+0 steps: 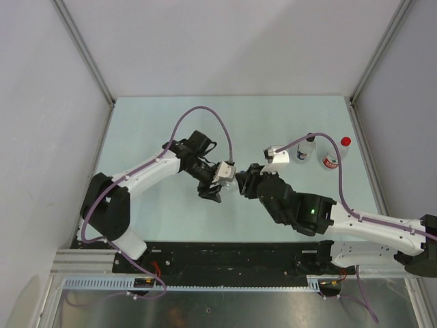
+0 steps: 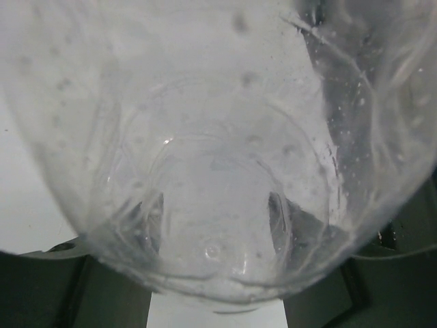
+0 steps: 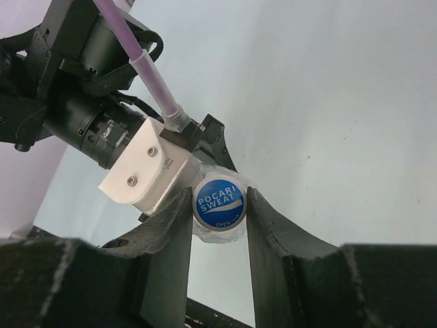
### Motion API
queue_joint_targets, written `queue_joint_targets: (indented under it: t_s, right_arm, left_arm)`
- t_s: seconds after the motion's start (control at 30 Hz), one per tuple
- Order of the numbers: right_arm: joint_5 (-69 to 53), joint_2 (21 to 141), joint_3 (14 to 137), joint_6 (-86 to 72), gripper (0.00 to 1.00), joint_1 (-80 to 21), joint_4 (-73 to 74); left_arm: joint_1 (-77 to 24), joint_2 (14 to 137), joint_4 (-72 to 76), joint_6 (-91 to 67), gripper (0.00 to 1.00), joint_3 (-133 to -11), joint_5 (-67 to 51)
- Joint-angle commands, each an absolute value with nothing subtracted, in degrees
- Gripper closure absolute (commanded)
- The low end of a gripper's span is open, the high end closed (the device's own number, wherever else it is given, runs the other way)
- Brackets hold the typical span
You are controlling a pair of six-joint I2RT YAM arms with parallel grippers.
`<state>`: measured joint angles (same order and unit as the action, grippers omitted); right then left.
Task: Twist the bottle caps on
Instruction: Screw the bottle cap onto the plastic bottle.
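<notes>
Left gripper [image 1: 213,189]: pressed onto the clear bottle [image 2: 218,171]. Your left wrist view looks down through it toward the base, with the dark fingers [image 2: 41,287] at 7 and 5 o'clock.
Right gripper [image 1: 244,183]: pinching the blue Pocari Sweat cap [image 3: 219,203]. Its two fingers touch the rim at 9 and 3 o'clock in your right wrist view.
Where the work is: between the two grippers, near the middle of the table [image 1: 157,130].
Key relation: the bottle is held roughly upright, base down, neck and cap up, with the right gripper well above the left. The cap's face looks straight into the right wrist camera, so your wrist roll looks lined up with the neck.
Nearer arm: the right one is on the cap; the left only anchors.
Step, by my judgement: threading this cap. The neck is hidden, so you cannot tell how far it is seated.
Next move: open the right gripper to let go of the cap, then close it again. The thin wall may twist in the left grip.
Other bottles: at 2 o'clock from the right gripper stands the labelled bottle [image 1: 332,160] wearing a red cap [image 1: 345,141]. A second bottle [image 1: 305,152] stands just beside it, its cap too small to tell.
</notes>
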<state>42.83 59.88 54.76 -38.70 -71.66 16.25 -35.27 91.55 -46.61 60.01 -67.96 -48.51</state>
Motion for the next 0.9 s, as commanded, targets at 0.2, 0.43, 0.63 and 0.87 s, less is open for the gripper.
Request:
queue_joint_targets:
  t_s: [0.2,0.43,0.63,0.87]
  right_arm:
    - [32.5,58.2,53.9,-24.5,0.31,-76.5,10.4]
    - [20.2,53.7,53.9,-7.8,0.01,-76.6,1.6]
    - [20.0,49.6,53.9,-2.3,0.01,-76.6,7.8]
    - [14.5,44.5,54.0,6.7,0.01,-76.6,22.3]
  left_arm:
    - [-37.8,89.6,-39.2,59.4,0.5,-71.7,-57.9]
    - [-37.7,89.0,-39.2,59.6,0.46,-69.0,-59.9]
    - [-37.8,87.5,-39.3,60.7,0.46,-67.0,-61.8]
    - [-37.8,81.6,-39.8,68.4,0.46,-59.8,-66.6]
